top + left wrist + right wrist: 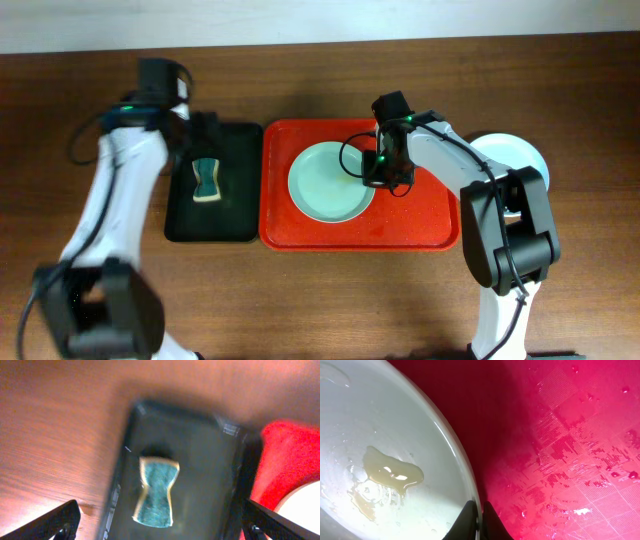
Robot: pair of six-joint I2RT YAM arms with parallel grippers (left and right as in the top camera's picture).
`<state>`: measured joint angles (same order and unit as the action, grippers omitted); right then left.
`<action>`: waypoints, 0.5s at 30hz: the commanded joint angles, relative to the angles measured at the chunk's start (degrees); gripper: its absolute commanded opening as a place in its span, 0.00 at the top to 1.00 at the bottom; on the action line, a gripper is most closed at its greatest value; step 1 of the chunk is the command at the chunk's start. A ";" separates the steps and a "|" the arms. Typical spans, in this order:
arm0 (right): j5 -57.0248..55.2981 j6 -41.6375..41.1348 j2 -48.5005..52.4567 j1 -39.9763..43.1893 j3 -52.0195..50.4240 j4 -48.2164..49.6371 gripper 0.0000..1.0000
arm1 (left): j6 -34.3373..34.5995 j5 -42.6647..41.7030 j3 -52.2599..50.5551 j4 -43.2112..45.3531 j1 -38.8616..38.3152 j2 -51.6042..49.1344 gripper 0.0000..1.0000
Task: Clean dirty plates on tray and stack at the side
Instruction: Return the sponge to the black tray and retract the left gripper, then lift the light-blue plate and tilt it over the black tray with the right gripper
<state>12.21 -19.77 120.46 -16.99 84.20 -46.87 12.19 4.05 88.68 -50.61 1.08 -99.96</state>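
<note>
Closest in, the right pincer (479, 514) is closed, its two dark fingertips pressed together over the right rim of the pale green plate (328, 183), so it pinches that edge. Just inside the rim, the plate carries a glossy yellow smear (391, 473) and some thinner streaks. The plate lies flat in the left half of the red tray (425, 215), whose bare floor beside the fingertips is wet with small beads of water.

Farther left, the left pincer (161, 510) hangs with its fingers (56, 524) spread wide, one in each lower corner of its wrist view, holding nothing and touching nothing. Below the gap, the green sponge (156, 491) lies on the black tray (207, 460), which sits just beside the red tray on the counter (320, 300).

Beyond the red tray's right end rests a pale plate (515, 150), mostly hidden by the right arm; it may be a stack of two.
</note>
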 commanded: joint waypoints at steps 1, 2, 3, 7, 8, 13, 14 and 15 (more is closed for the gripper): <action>-3.87 -0.24 1.81 -0.63 -2.47 -0.44 0.95 | 2.12 -0.20 1.05 -0.09 4.33 4.66 0.01; -3.87 -0.26 1.81 -0.63 -2.47 -0.44 0.94 | 2.12 -0.22 1.05 -0.26 4.81 4.66 0.01; -3.87 -0.24 1.81 -0.63 -2.47 -0.42 0.94 | 2.12 -0.22 1.03 -0.26 5.11 4.61 0.01; -3.85 -0.26 1.81 -0.63 -2.47 -0.44 0.84 | 2.12 -0.20 1.03 -0.26 5.09 4.52 0.01; -3.85 -0.26 1.81 -0.63 -2.47 -0.42 0.84 | 2.12 -0.20 1.03 -0.26 5.09 4.52 0.01; -3.80 -0.26 1.81 -0.63 -2.47 -0.35 0.96 | 2.12 -0.20 1.03 -0.26 5.09 4.52 0.01; -3.67 -0.26 1.81 -0.63 -2.47 -0.35 0.96 | 2.12 -0.20 1.03 -0.26 5.09 4.52 0.01; -3.63 -0.24 1.81 -0.63 -2.45 -0.35 0.96 | 2.12 -0.20 1.03 -0.26 5.09 4.52 0.01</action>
<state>11.40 -20.21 120.31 -17.23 83.92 -46.85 13.34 4.05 89.80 -50.81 6.17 -95.15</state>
